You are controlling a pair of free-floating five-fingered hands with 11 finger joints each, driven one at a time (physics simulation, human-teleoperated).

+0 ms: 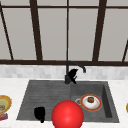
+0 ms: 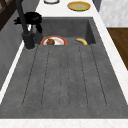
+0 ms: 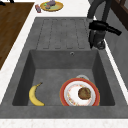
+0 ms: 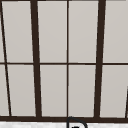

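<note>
**Right hand at the faucet; left hand idle in front of the counter**

Landmark: faucet (image 1: 68,75), at the back rim of the sink (image 1: 45,92).

Nearest the front camera, a red ball (image 1: 67,115) overlaps the sink's front edge, forward of the faucet. Just left of the ball hangs the left hand (image 1: 40,114), out in front of the counter; it holds nothing, and I cannot tell how its fingers are set.

Farther back, in the basin forward and right of the faucet: a red-rimmed plate (image 3: 65,93) with a brown round item (image 3: 84,93) on it, lying flat. A banana (image 3: 35,96) lies on the basin floor beside the plate, apart from it, toward the front wall.

At the faucet: the right hand (image 1: 72,74) is against the faucet's body, just under the spout. In the right side view the right hand (image 3: 101,27) looks wrapped round the body, one finger pointing away.

Behind the faucet: a dark-framed window (image 4: 67,62).

Left of the sink, on the counter, a yellow bowl (image 1: 4,103).
</note>
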